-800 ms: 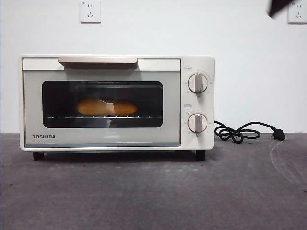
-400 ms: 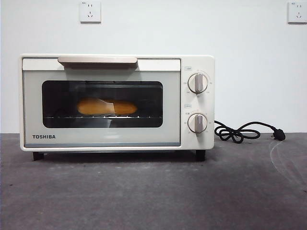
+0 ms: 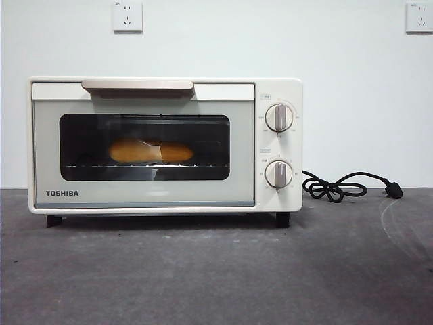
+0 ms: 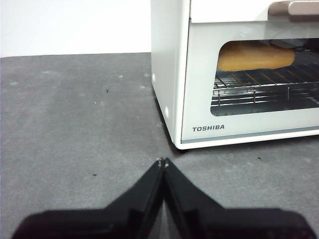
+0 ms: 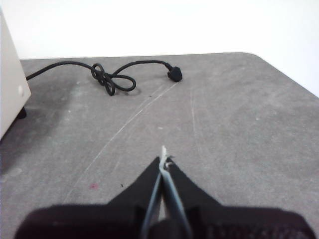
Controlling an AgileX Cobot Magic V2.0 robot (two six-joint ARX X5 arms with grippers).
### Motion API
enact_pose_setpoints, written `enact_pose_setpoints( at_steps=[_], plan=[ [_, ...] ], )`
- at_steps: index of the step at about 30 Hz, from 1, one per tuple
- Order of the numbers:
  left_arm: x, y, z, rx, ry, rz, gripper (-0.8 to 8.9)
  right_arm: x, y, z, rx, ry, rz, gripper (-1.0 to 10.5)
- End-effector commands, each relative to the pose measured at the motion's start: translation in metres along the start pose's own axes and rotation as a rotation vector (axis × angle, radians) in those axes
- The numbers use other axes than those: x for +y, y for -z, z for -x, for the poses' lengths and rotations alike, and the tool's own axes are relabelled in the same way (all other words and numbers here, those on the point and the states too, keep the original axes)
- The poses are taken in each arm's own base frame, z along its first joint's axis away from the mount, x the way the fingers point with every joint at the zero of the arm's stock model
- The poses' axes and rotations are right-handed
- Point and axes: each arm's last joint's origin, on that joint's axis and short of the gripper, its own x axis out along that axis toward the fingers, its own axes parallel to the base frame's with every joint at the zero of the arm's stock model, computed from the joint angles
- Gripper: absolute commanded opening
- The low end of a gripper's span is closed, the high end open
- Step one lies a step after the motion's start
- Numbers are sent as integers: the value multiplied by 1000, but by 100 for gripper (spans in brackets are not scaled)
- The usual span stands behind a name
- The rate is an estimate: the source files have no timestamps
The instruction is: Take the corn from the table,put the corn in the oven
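Corn [image 3: 150, 151] inside closed oven [image 3: 164, 145], tools apart

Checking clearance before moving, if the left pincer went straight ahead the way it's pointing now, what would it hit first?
Probably the oven: the shut left pincer points across bare table toward its near lower corner, below the closed door. It might just slip past the side, since depth is unclear.
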Motion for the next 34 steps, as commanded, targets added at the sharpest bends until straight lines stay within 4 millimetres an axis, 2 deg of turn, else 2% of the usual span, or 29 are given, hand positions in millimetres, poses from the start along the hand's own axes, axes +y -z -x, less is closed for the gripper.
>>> enact_pose_setpoints(
  at_steps=[1, 5, 34],
  plan=[
    [0, 2, -1, 1, 4, 5, -4, 0, 13, -1, -1, -1, -28, 1],
    [0, 2, -1, 1, 4, 5, -4, 1, 25, 0, 25, 2, -48, 1],
    [0, 2, -1, 1, 4, 5, -4, 0, 25, 0, 19, 5, -33, 1]
  ],
)
